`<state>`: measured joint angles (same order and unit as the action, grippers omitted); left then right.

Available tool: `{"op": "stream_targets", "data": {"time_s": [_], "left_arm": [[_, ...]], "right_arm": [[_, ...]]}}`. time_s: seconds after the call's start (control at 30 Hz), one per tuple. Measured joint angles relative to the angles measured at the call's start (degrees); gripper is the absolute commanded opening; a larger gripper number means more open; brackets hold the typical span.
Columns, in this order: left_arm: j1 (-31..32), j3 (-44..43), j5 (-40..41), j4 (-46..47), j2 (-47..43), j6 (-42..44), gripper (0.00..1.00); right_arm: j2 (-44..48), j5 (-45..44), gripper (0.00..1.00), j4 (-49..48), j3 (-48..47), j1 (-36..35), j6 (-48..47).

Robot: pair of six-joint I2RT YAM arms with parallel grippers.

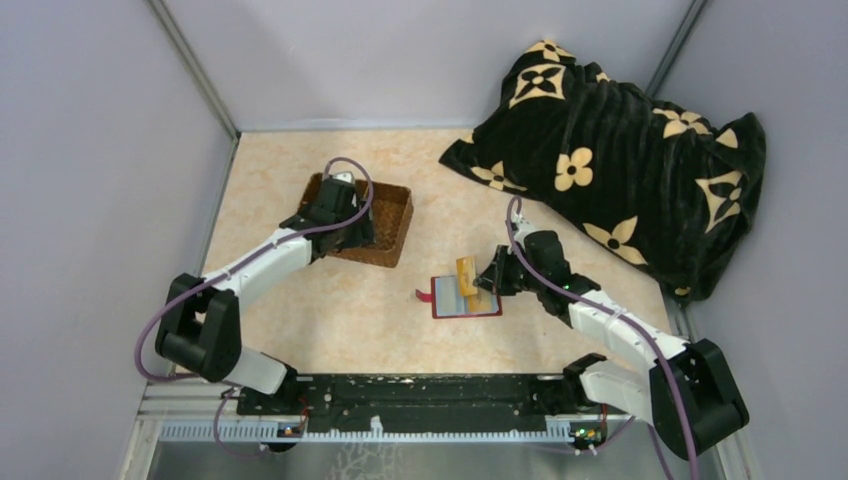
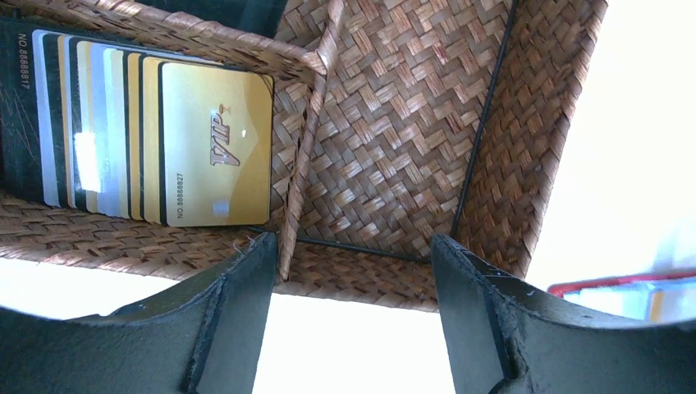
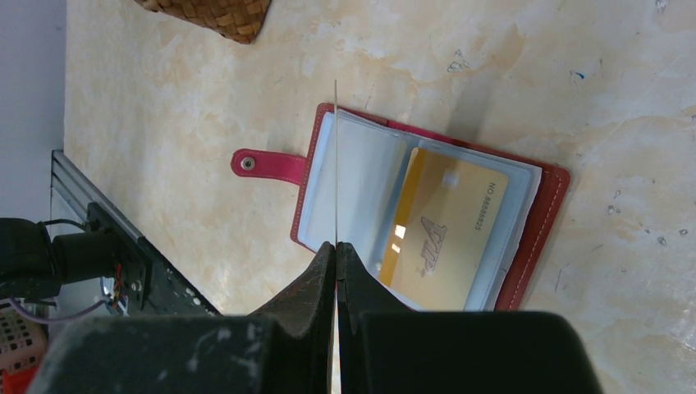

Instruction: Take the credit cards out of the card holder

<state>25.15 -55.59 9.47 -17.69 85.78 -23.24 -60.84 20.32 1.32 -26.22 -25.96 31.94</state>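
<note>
**Item 1: card holder**. Red booklet, lying open and flat on the table, directly beneath and just right of the right jaws. Its snap tab points off to their left. The clear pockets face up.

**Item 2: gold card**. Sits in a clear pocket of the holder, below the right jaws and a little to their right, not touching them. Its long axis runs roughly the way those jaws point.

**Item 3: held card**. Thin and seen edge-on, it stands straight out from the tips of the right jaws, long axis in line with them, above the open holder. Whether its far edge has cleared the pocket cannot be told.

**Item 4: credit cards**. A fanned stack of gold, silver and dark cards in one compartment of the wicker basket, ahead and to the left of the left jaws. The neighbouring compartment, straight ahead of them, is bare.

**Right jaws.** Clenched on the held card. This is the arm nearer the holder.

**Left jaws.** Released wide, gripping nothing, poised over the basket's near wall, well apart from the holder.

**Assessment.** The next move likely turns on drawing the held card along its own long axis, away from the pocket.
</note>
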Motion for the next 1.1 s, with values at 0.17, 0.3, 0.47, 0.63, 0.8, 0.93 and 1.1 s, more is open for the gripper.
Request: {"op": "stream_targets", "data": {"time_s": [0.17, 0.3, 0.47, 0.63, 0.8, 0.93, 1.1], "left_arm": [[2.4, 2.6, -0.6, -0.4, -3.3, -3.3, 0.73], [5.7, 2.8, -0.6, -0.3, -3.2, -5.3, 0.73], [9.8, 2.8, -0.3, -0.1, -1.0, -7.3, 0.73], [12.0, 2.9, -0.3, -1.1, 0.0, -9.0, 0.73], [12.6, 3.7, -0.3, -2.1, -2.1, -10.3, 0.76], [12.8, 4.1, -0.6, -2.9, -6.7, -10.7, 0.77], [13.0, 3.5, 0.4, -1.8, -13.7, -10.1, 0.78]], "right_arm": [[0.0, 0.3, 0.0, -0.4, -0.5, 0.0, 0.0], [0.0, 0.4, 0.0, -0.5, -0.5, 0.0, 0.0], [0.0, 0.4, 0.0, -0.4, -0.5, 0.0, -0.3], [0.3, 0.4, 0.0, 0.5, -0.6, 0.0, -1.0], [1.1, 0.4, 0.0, 1.8, -1.6, 0.2, -1.4], [1.3, 0.4, 0.0, 2.6, -3.1, 0.3, -1.5], [1.6, 0.4, 0.0, 4.6, -7.0, 0.3, -2.0]]}}
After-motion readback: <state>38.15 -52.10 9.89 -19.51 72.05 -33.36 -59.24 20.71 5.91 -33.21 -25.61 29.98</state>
